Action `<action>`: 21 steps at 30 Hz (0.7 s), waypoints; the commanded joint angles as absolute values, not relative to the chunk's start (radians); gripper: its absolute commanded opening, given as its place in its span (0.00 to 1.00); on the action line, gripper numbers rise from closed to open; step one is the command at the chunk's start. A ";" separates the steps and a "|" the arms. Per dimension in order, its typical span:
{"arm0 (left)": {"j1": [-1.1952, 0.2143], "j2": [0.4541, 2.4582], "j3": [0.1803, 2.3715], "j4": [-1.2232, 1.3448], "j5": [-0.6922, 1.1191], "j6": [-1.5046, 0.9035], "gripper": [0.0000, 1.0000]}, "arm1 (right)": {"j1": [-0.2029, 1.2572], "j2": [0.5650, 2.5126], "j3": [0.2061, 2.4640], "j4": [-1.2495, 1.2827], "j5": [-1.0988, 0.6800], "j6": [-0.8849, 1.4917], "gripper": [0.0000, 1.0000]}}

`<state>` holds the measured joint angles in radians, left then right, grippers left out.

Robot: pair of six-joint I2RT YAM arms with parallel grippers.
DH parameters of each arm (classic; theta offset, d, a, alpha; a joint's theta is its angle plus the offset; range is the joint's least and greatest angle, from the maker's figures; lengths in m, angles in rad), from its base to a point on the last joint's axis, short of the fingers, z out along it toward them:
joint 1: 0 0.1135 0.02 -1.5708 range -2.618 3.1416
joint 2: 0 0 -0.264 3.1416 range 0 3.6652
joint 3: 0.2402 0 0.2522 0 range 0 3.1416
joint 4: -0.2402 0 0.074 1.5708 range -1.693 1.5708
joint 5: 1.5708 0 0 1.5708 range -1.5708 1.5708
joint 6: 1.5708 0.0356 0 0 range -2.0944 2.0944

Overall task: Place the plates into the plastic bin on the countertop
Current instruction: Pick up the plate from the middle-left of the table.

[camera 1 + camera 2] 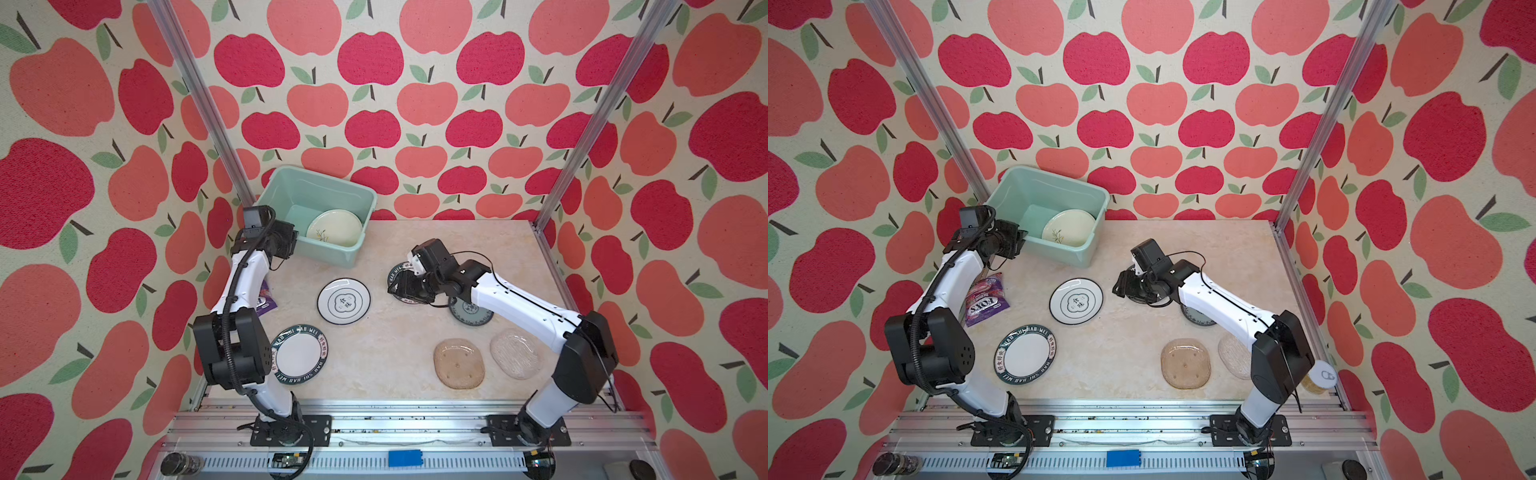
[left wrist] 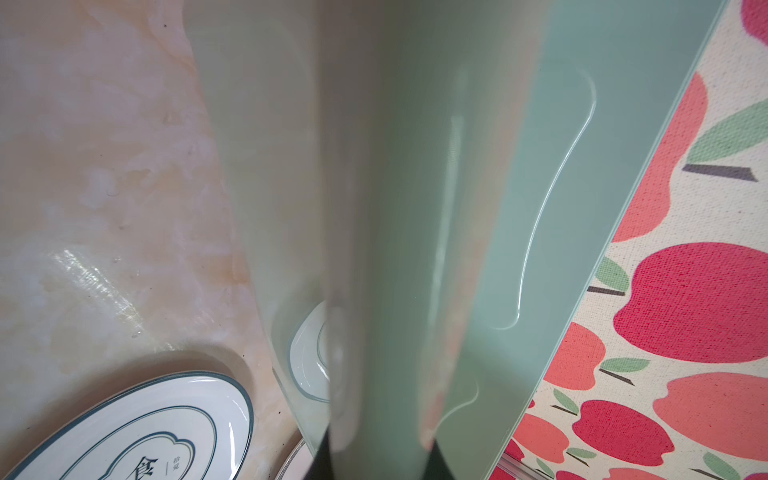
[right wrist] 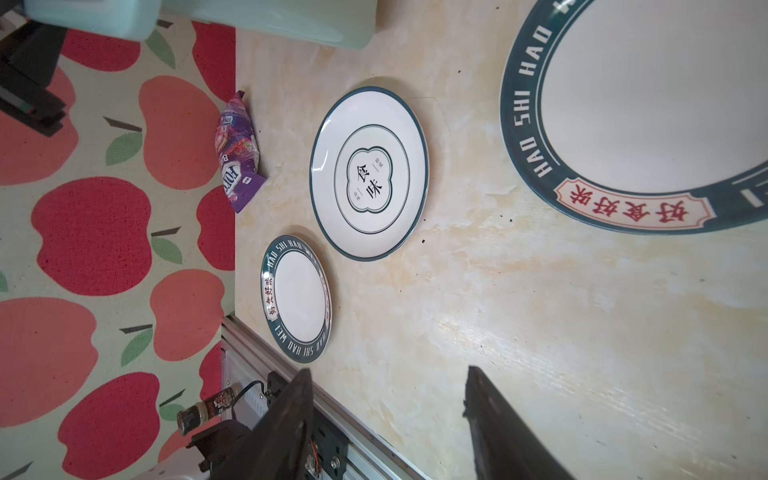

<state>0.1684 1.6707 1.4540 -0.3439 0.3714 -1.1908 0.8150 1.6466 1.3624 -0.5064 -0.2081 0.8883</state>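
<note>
lettered plate (image 3: 648, 104) beneath released right claw (image 3: 388, 370) — left claw (image 1: 293, 243) clenched on plastic bin (image 1: 324, 195)

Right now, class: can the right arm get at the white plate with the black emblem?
Probably yes: the right pincer hangs open nearby, with only bare countertop between it and the emblem plate.

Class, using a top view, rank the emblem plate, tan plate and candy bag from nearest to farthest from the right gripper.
From the right gripper:
1. Emblem plate, centre, just beside it.
2. Tan plate, front right.
3. Candy bag, far left.
</note>
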 commanded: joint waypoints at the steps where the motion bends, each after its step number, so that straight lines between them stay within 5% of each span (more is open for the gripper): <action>1: 0.172 1.543 1.515 -0.142 0.452 -1.220 0.00 | 0.785 1.600 1.259 -0.480 -0.147 1.000 0.65; 8: 0.161 1.477 1.511 -0.211 0.461 -1.200 0.00 | 0.671 1.548 1.051 -0.350 -0.162 1.083 0.72; 21: 0.160 1.373 1.486 -0.297 0.526 -1.170 0.00 | 0.639 1.580 1.051 -0.384 -0.207 1.011 0.72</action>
